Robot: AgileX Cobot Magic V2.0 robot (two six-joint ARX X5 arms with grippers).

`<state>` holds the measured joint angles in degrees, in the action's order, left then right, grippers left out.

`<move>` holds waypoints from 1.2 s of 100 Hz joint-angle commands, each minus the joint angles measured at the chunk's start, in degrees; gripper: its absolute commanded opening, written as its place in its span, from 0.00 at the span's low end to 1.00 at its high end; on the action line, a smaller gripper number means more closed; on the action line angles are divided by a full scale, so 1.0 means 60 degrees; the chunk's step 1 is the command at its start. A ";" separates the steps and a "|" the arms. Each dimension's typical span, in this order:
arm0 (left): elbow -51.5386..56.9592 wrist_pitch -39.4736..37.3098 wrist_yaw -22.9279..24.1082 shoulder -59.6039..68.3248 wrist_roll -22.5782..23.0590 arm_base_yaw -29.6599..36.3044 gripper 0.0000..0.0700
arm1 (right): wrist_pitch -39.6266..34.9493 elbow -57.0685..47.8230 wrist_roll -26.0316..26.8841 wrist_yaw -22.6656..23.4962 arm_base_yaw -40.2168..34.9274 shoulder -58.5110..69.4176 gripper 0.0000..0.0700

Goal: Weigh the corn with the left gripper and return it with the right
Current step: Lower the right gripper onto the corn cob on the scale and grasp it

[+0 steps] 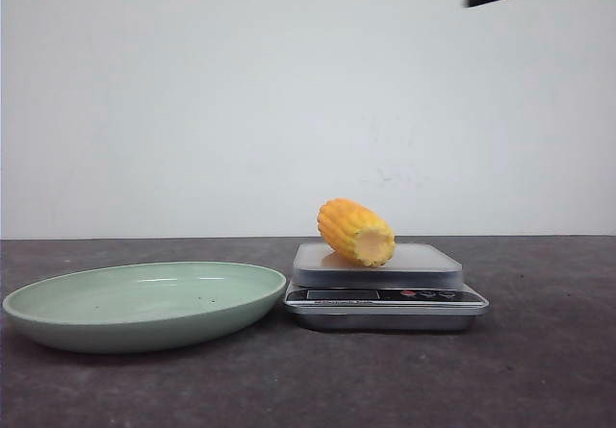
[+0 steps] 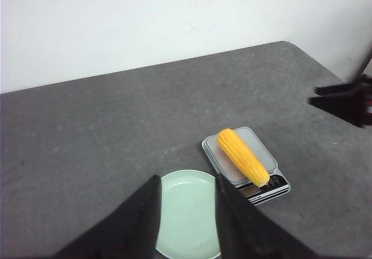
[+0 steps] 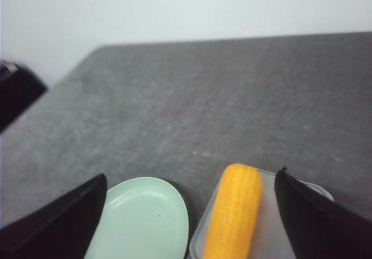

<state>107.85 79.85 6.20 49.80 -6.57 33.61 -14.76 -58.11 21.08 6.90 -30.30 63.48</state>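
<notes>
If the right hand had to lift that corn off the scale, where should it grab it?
Probably around the middle of the corn, coming straight down from above. It lies on its side on the scale, its sides bare, and the open right hand is still well above it, so closing across its width looks simplest.

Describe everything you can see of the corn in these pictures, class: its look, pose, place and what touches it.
The corn is a yellow-orange cob with neat kernel rows and a paler cut end facing the front camera. It lies on its side, diagonally across the grey platform of the kitchen scale, resting only on that platform. The green plate sits empty beside the scale. Neither claw touches the corn; both hover open above.
</notes>
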 commanded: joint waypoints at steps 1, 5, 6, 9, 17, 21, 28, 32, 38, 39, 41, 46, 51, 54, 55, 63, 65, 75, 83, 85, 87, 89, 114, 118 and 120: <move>0.0230 0.0091 0.0033 0.0033 0.0160 0.0055 0.21 | -0.0590 -0.0940 -0.0098 -0.0423 -0.0204 0.1202 0.81; 0.0230 0.0262 0.0029 0.0033 0.0160 0.0055 0.21 | -0.0962 -0.1399 -0.0095 -0.0488 -0.0244 0.1796 0.81; 0.0230 0.0306 0.0029 0.0033 0.0160 0.0055 0.21 | -0.1053 -0.1504 -0.0091 -0.0488 -0.0240 0.1945 0.81; 0.0230 0.0452 0.0029 0.0033 0.0160 0.0055 0.21 | -0.1264 -0.1778 -0.0076 -0.0477 -0.0240 0.2353 0.81; 0.0230 0.0554 0.0029 0.0022 0.0153 0.0055 0.21 | -0.1785 -0.2339 0.0025 -0.0474 -0.0240 0.3322 0.81; 0.0230 0.0554 0.0029 -0.0044 0.0149 0.0055 0.21 | -0.1982 -0.2524 0.0084 -0.0484 -0.0240 0.3748 0.81; 0.0230 0.0546 0.0018 -0.0113 0.0157 0.0055 0.21 | -0.2127 -0.2645 0.0189 -0.0477 -0.0240 0.4382 0.81; 0.0226 0.0550 0.0018 -0.0135 0.0157 0.0055 0.21 | -0.2189 -0.2645 0.0259 -0.0481 -0.0240 0.4677 0.81; 0.0230 0.0550 0.0007 -0.0142 0.0153 0.0055 0.21 | -0.2280 -0.2645 0.0437 -0.0477 -0.0240 0.5104 0.81; 0.0230 0.0550 0.0011 -0.0146 0.0157 0.0055 0.21 | -0.2295 -0.2645 0.0470 -0.0474 -0.0240 0.5169 0.81; 0.0226 0.0550 0.0011 -0.0146 0.0157 0.0055 0.21 | -0.2335 -0.2645 0.0528 -0.0474 -0.0240 0.5293 0.81; 0.0230 0.0546 0.0011 -0.0149 0.0157 0.0055 0.21 | -0.2397 -0.2645 0.0670 -0.0459 -0.0244 0.5584 0.81; 0.0230 0.0546 0.0007 -0.0149 0.0160 0.0055 0.21 | -0.2426 -0.2645 0.0739 -0.0404 -0.0281 0.5843 0.81; 0.0226 0.0550 0.0007 -0.0149 0.0160 0.0055 0.21 | -0.2430 -0.2645 0.0750 -0.0404 -0.0321 0.5971 0.81; 0.0226 0.0550 0.0007 -0.0149 0.0160 0.0055 0.21 | -0.2433 -0.2645 0.0750 -0.0404 -0.0328 0.6014 0.81; 0.0226 0.0550 0.0007 -0.0146 0.0164 0.0055 0.21 | -0.2412 -0.2645 0.0867 -0.0408 -0.0375 0.6298 0.80; 0.0226 0.0550 0.0007 -0.0146 0.0164 0.0055 0.21 | -0.2412 -0.2645 0.0896 -0.0408 -0.0375 0.6353 0.80; 0.0226 0.0550 0.0011 -0.0146 0.0168 0.0055 0.21 | -0.2412 -0.2645 0.0933 -0.0408 -0.0372 0.6590 0.70; 0.0226 0.0550 0.0007 -0.0146 0.0168 0.0055 0.21 | -0.2390 -0.2645 0.0929 -0.0412 -0.0357 0.6703 0.54; 0.0226 0.0550 0.0011 -0.0146 0.0168 0.0055 0.21 | -0.2350 -0.2645 0.0925 -0.0412 -0.0353 0.6732 0.50; 0.0226 0.0550 0.0007 -0.0146 0.0168 0.0055 0.21 | -0.2331 -0.2645 0.0929 -0.0408 -0.0353 0.6761 0.45; 0.0226 0.0550 0.0007 -0.0146 0.0168 0.0055 0.21 | -0.2291 -0.2645 0.0929 -0.0408 -0.0353 0.6787 0.39; 0.0226 0.0550 0.0004 -0.0146 0.0171 0.0055 0.21 | -0.1381 -0.2652 0.1140 -0.0423 -0.0328 0.6521 0.00; 0.0226 0.0550 0.0004 -0.0146 0.0171 0.0055 0.21 | -0.1075 -0.2703 0.1282 -0.0412 -0.0270 0.6284 0.00; 0.0226 0.0554 0.0004 -0.0146 0.0168 0.0055 0.21 | -0.0914 -0.2750 0.1373 -0.0415 -0.0262 0.6149 0.00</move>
<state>107.85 81.32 6.13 48.38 -6.55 33.61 -23.44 -72.77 26.87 4.51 -31.81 102.65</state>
